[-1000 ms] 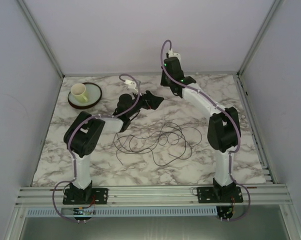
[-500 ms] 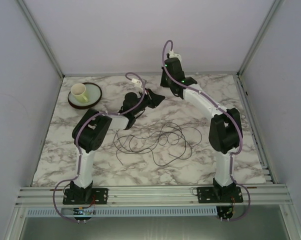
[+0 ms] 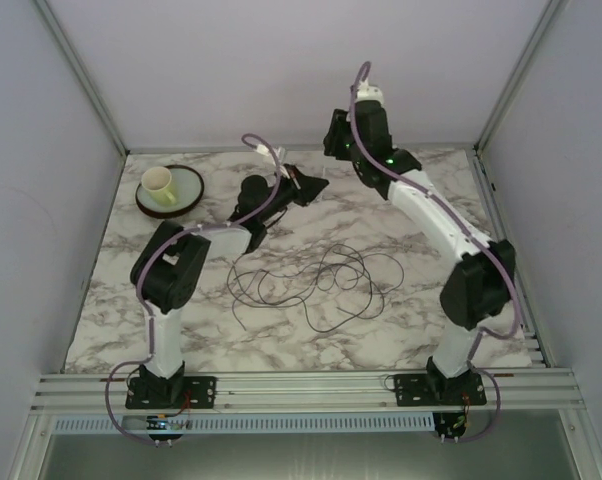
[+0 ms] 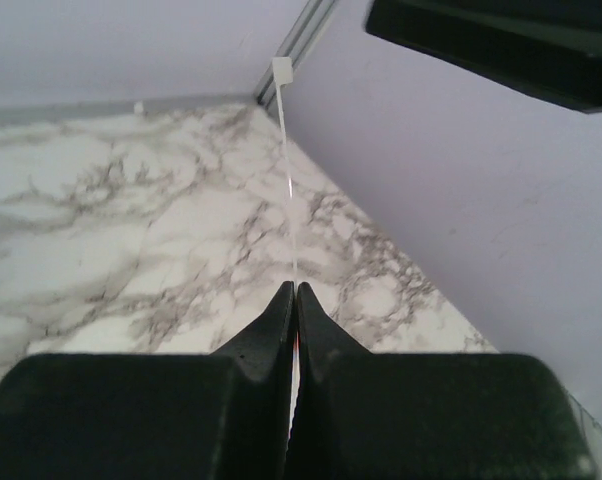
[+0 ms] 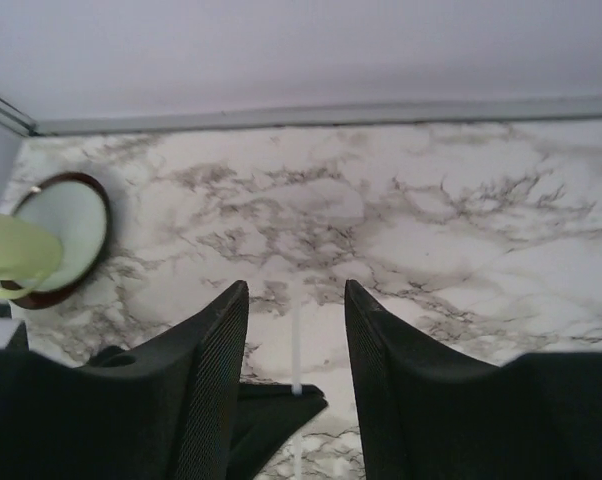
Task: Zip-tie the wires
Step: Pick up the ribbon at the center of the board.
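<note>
Left jaws tight on zip tie [image 4: 291,200], right jaws apart, empty; nearby, wires [image 3: 316,285], cup [image 3: 159,183] on plate [image 3: 190,189].

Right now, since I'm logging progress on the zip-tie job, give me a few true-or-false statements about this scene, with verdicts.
1. The left claw is shut on the zip tie. True.
2. The right claw is shut. False: its jaws stand open.
3. The wires lie loose on the table, not yet tied. True.
4. The cup stands beside the plate. False: it stands on the plate.
</note>
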Motion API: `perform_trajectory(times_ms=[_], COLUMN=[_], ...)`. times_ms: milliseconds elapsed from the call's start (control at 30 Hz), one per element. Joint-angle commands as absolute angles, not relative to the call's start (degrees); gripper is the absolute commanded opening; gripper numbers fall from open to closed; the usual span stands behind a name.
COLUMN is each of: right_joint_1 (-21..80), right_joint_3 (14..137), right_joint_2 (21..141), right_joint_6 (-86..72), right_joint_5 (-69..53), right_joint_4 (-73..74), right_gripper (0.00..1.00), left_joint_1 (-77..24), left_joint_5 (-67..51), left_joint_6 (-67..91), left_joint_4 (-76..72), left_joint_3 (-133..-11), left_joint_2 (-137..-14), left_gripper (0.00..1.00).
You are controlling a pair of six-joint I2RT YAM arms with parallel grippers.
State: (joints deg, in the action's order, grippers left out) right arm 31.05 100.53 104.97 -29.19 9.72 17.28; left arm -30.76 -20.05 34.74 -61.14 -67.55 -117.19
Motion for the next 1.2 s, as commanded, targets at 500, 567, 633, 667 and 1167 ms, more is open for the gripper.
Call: perform_trajectory(times_ms=[500, 567, 633, 667, 1167], right_joint_1=[17.11, 16.46, 16.30, 16.26, 23.35], right_joint_3=[53.00, 49.50, 45.72, 43.46, 45.04], right_joint_2=[59.45, 57.07, 55.21, 54.36, 63.53], right_joint_6=[-31.71, -34.64, -38.54, -40.85, -60.73], right_joint_5=[-28.55, -36.04, -41.22, -42.81, -44.97], right_joint_4=[-28.14, -33.42, -39.97, -43.94, -67.28], right_gripper=[0.52, 0.52, 0.52, 0.52, 0.54], left_joint_1=[-27.95, -27.95, -27.95, -27.95, -30.55], left_joint_5=[-53.97, -56.60, -57.96, -58.13, -57.63], left_joint_6=[49.12, 55.55, 63.06, 66.22, 79.82], left_joint_4=[-71.31, -78.51, -85.98, -89.43, -104.20], left_joint_3=[-63.04, -62.39, -61.77, -61.51, -63.59], left_joint_2=[-92.94, -91.60, -90.63, -90.46, -92.23], left_gripper=[0.00, 0.00, 0.00, 0.00, 0.00])
